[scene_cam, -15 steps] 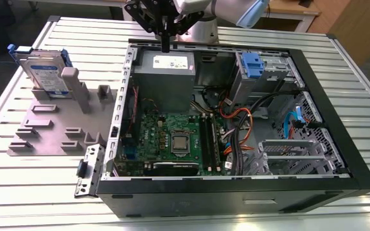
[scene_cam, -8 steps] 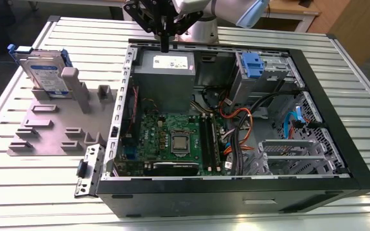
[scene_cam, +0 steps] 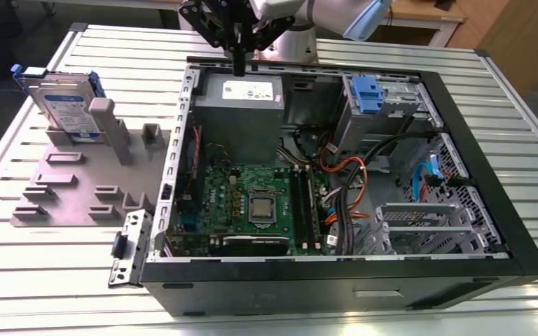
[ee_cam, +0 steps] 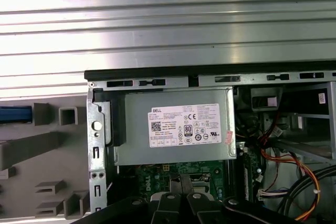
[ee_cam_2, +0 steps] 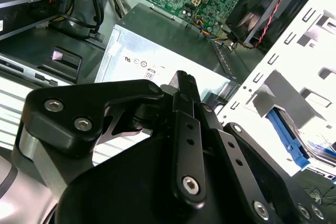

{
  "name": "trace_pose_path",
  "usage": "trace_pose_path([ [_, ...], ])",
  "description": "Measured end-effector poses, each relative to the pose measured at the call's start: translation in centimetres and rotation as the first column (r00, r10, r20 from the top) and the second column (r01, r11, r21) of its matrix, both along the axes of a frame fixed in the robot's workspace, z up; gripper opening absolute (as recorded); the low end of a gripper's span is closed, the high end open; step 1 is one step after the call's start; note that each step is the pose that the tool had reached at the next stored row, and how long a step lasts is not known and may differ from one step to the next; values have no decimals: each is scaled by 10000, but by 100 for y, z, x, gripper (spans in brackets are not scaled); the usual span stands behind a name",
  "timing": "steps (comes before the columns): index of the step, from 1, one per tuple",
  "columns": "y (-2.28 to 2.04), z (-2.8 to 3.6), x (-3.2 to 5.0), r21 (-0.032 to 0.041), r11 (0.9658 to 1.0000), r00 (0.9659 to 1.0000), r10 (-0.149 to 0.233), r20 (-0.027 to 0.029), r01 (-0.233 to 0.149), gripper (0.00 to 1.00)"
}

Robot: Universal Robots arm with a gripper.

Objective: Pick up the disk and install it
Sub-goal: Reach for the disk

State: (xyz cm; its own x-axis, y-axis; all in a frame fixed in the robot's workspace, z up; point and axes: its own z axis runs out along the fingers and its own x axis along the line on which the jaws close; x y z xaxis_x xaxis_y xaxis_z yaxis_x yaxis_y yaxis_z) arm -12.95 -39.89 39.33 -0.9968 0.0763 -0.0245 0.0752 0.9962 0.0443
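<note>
My fingertips (ee_cam_2: 185, 83) are pressed together with nothing between them, so the gripper (scene_cam: 239, 64) is empty. It hangs tip-down over the back rim of the case (scene_cam: 493, 175), just above the PSU (scene_cam: 241, 105). In the first wrist view the PSU (ee_cam: 176, 129) lies directly beyond the gripper (ee_cam: 181, 182).

The disk (scene_cam: 68, 105) stands on edge in a slot of the grey fixture (scene_cam: 73, 189). That sits on the table (scene_cam: 521, 119) outside the case, toward the exterior view's left and well apart from the gripper. Nothing touches it.

I judge the pick-up step to be in hand but barely begun: nothing is grasped and nothing is installed. Taking the disk would call for the fingertips spread, a move across the case wall to the fixture, and a grip high on the disk. Its lower part sits down in the slot, and a grey post (scene_cam: 101, 115) stands just beside it.

That post and the slot hide the disk's lower edge from me. In the first wrist view a blue strip (ee_cam: 16, 114) cut off at the frame edge is probably its bracket, but I cannot confirm that. I also cannot tell which bay takes the disk. A blue latch (scene_cam: 367, 94) marks one at the far corner, a bare cage (scene_cam: 428, 224) sits nearer, and cables (scene_cam: 353, 175) clutter the space between.
</note>
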Motion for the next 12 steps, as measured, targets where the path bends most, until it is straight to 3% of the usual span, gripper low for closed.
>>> trace_pose_path([
  [12,0,0,-12,1,10000,10000,1,0,-1,11],
])
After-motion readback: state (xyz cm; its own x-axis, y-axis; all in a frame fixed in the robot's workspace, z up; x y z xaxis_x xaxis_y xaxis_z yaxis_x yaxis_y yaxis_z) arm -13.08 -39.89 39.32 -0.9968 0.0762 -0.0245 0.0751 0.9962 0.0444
